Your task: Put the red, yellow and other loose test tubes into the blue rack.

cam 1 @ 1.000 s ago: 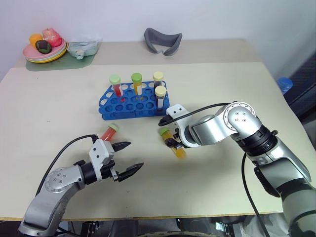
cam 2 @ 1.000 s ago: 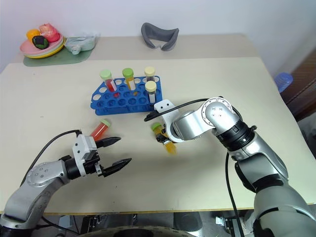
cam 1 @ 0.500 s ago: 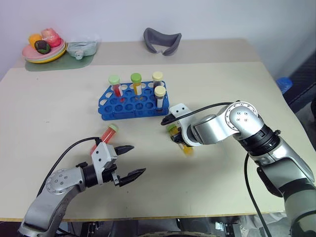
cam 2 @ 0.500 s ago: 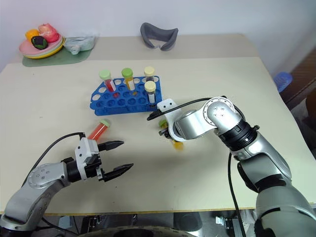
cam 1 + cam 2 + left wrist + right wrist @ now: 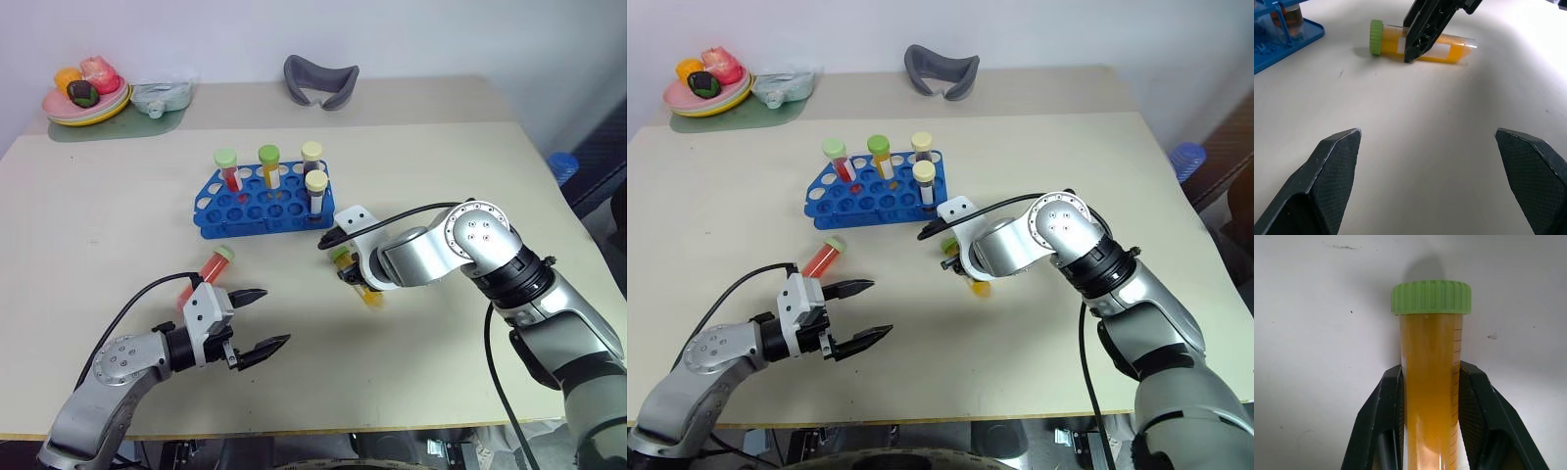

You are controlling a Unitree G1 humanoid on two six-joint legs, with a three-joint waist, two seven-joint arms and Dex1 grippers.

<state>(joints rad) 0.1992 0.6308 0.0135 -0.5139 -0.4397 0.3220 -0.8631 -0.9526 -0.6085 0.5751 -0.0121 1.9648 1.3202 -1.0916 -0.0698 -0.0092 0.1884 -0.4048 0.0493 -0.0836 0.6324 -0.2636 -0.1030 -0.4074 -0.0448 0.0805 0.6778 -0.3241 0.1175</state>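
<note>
Four tubes stand in the blue rack (image 5: 263, 202); right gripper (image 5: 1430, 396) clamps the yellow tube (image 5: 357, 278) lying just right of it, red tube (image 5: 206, 269) waits near-left, left gripper (image 5: 257, 319) gapes empty.

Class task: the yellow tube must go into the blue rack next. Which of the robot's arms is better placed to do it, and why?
The right. The right gripper has its jaws shut on the yellow tube, close to the blue rack. The left gripper is open, holds nothing, and sits nearer the red tube.
</note>
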